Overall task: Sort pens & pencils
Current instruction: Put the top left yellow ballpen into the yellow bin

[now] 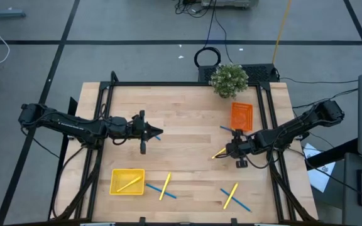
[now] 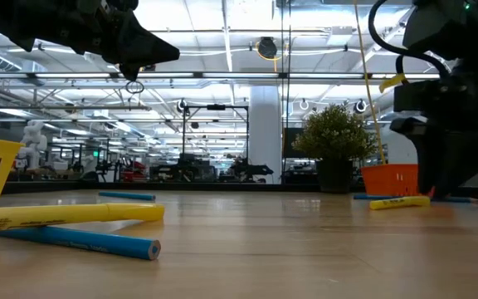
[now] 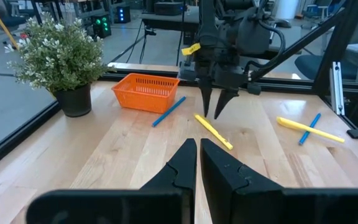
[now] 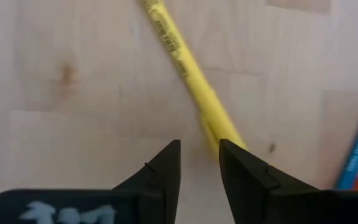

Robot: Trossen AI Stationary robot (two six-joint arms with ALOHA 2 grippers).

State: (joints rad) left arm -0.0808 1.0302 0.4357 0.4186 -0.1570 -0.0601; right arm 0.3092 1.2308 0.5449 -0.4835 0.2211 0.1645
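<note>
- We judge sorting barely begun: one yellow pencil lies in the yellow tray (image 1: 114,182), none visible in the orange tray (image 1: 242,115); the others lie loose on the table (image 1: 187,163).
- Our right gripper (image 4: 199,163) hovers part-open, empty, over a yellow pencil (image 4: 185,68).
- Only the left wrist view shows our left gripper (image 3: 198,148) closed, empty.

Left tool (image 1: 158,132) pinched closed mid-table, right tool (image 4: 199,163) pointing down (fingers slightly parted), both arms reaching inward

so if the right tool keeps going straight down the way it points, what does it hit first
Most likely the thin yellow stick lying on the wooden table; the right tool sits just above its end, though depth is unclear.
</note>
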